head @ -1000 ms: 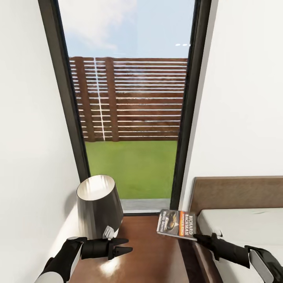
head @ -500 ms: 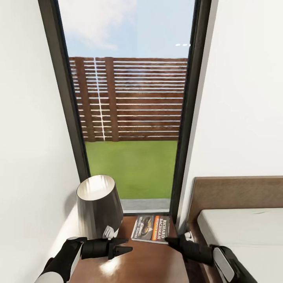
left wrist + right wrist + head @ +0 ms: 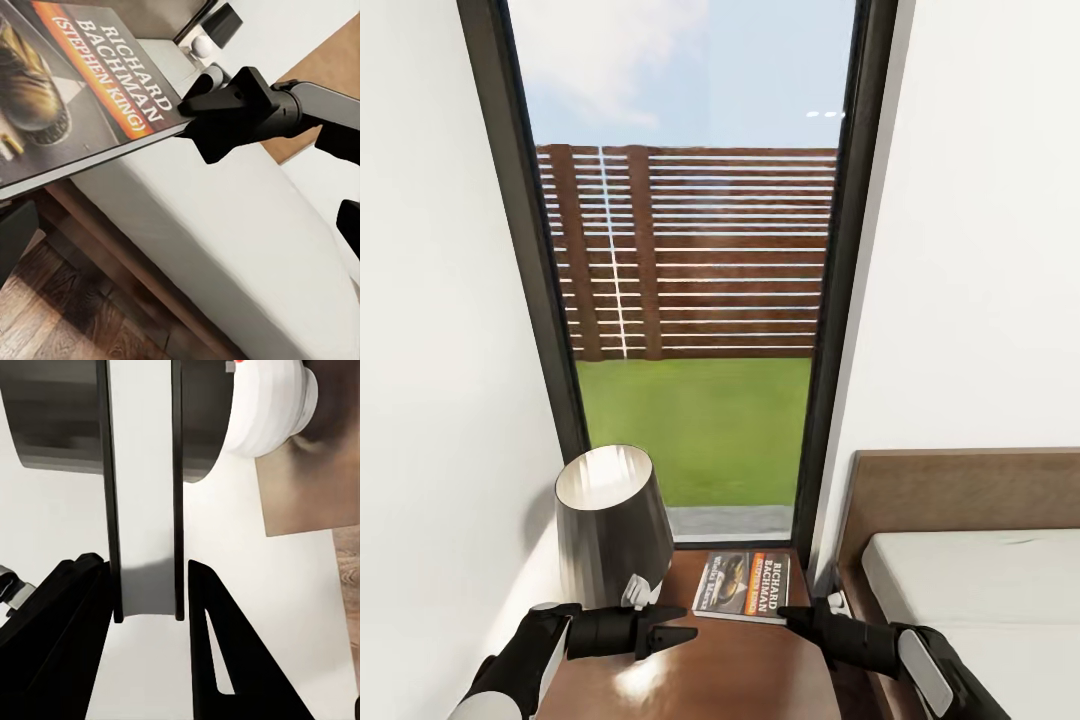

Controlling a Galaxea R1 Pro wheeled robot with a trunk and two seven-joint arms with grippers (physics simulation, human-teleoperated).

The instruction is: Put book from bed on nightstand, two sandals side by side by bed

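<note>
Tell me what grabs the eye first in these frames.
The tall dark-framed window fills the middle of the head view, with a slatted brown fence and green grass outside. Below it, the thin dark paperback with the orange "RICHARD BACHMAN" band sits over the glossy dark brown nightstand, held at its edge by the right end effector. A grey cone-shaped lamp shade stands at the nightstand's left.

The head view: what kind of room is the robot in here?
Most likely a bedroom: a bed with a brown headboard, a dark nightstand beside it holding a lamp, and a book held over the nightstand.
</note>
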